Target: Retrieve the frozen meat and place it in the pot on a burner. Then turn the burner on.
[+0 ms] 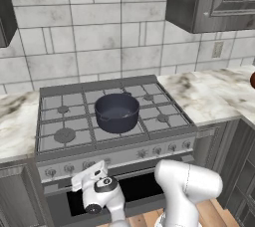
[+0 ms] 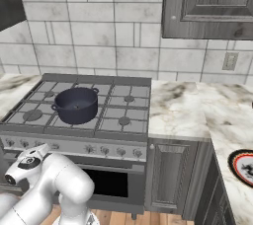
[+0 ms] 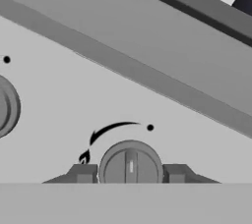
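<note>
Dark blue-grey and straight-sided, the pot (image 1: 117,113) stands on the middle grates of the stove (image 1: 60,121), its two small side handles showing, and what lies inside it cannot be made out from the base views. The stove is set into a marbled worktop (image 1: 219,91) below a tiled wall (image 1: 99,32), with grey cabinets (image 2: 212,7) hung above to the right. A row of knobs runs along the stove's front panel (image 1: 119,156), under the grates and above the dark oven window. The gripper (image 3: 131,171) is down at that panel, low and in front of the pot, so the pot sits above and behind it on the cooktop, well apart from the fingers. In the hand view one round grey knob (image 3: 131,165) with an upright white mark lies squarely between the two dark fingertips (image 3: 82,174), which stand just beside its left and right edges; the jaws are closed in on the knob, gripping it. A curved black arrow with a small flame sign arcs over the knob's upper left, ending near a black dot. The rim of a neighbouring knob (image 3: 7,106) shows at the left edge of that view, and a dark curve of the pot peeks in at the far upper right corner. From the left base view the white wrist leans toward the panel's left half.
</note>
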{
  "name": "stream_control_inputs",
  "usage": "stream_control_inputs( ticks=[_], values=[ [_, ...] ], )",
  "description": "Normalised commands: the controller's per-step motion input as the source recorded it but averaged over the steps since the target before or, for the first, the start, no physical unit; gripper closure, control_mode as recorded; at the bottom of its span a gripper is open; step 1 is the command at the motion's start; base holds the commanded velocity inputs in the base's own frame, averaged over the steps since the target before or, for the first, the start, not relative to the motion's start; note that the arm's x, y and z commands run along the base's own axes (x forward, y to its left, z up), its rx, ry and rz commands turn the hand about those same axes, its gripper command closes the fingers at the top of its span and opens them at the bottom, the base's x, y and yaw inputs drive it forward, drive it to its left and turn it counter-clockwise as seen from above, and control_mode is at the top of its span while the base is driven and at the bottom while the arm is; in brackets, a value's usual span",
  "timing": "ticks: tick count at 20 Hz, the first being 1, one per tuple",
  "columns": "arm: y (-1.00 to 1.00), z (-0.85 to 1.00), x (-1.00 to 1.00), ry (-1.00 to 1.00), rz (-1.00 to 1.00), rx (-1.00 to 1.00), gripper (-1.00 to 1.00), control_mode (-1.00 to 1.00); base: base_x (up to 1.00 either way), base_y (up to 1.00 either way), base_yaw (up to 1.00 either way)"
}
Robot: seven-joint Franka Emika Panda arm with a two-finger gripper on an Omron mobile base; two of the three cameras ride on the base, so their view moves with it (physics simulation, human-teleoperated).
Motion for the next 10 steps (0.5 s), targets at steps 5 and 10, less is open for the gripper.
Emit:
stream_control_inputs(
  ticks=[5, 10],
  values=[
    [0.07, -0.12, 0.00, -0.08, 0.10, -0.26, 1.00, -1.00, 0.00, 0.00, 0.00],
    [0.09, -0.12, 0.02, -0.06, 0.09, -0.27, 1.00, -1.00, 0.00, 0.00, 0.00]
  ],
)
